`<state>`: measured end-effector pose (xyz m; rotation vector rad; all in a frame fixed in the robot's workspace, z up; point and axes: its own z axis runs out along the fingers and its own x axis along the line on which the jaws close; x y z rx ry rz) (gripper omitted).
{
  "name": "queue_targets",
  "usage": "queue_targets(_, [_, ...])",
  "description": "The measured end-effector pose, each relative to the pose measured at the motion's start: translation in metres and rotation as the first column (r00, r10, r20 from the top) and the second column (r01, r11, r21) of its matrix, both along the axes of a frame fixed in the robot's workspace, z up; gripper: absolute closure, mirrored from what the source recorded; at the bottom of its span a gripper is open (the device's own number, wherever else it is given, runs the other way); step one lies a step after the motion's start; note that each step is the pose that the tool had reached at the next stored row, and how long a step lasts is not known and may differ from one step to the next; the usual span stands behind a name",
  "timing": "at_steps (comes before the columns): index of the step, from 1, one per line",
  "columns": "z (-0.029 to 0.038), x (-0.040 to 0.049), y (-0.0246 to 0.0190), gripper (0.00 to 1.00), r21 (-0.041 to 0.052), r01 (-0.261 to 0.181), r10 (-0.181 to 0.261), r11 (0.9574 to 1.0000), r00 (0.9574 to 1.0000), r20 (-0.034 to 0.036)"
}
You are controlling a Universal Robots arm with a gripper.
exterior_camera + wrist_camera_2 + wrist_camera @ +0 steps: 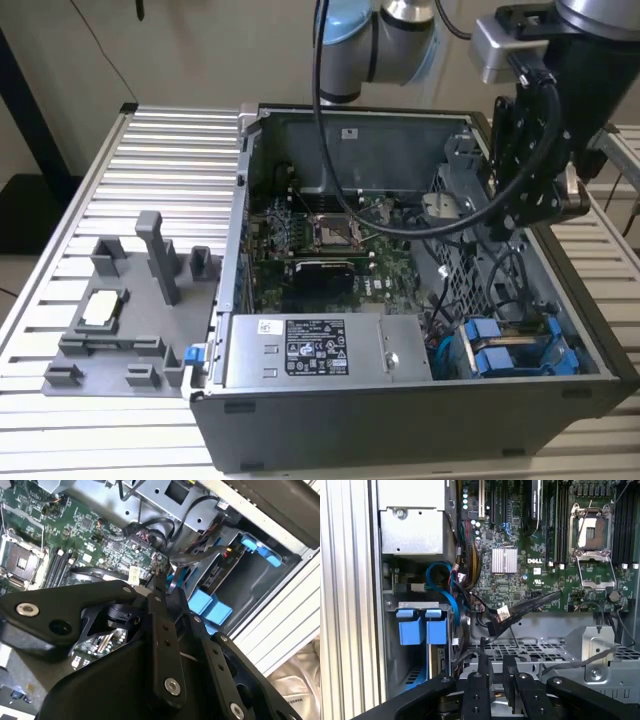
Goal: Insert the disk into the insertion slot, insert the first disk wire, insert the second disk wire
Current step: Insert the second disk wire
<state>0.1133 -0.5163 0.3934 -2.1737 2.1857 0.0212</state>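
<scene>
Well, my pincer (495, 661), part open and holding nothing, hangs just off the motherboard (520, 580), while the disk (413, 630) lies in its slot (417, 605) past that board's corner, lengthwise along its edge.

A ribbed metal table (170, 150) carries an open computer case (400, 425) and, beside it, a grey fixture tray (140, 322).

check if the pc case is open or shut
Open: the case has its side panel off, and the motherboard shows inside.
</scene>
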Motion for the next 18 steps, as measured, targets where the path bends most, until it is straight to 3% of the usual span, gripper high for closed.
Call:
queue_targets(5, [-0.0036, -0.0121, 0.0031, 0.74, -0.0084, -0.004, 0.004, 1.0, 0.9999, 0.0109])
queue_targets(11, [-0.0058, -0.0161, 0.0075, 0.74, -0.0606, -0.024, 0.025, 0.9979, 0.9996, 0.0133])
queue_targets(16, [-0.0107, -0.0218, 0.0182, 0.74, -0.0793, -0.031, 0.033, 0.9964, 0.9991, 0.0249])
queue_targets(18, [-0.012, -0.0235, 0.0211, 0.74, -0.0925, -0.035, 0.037, 0.9951, 0.9989, 0.0287])
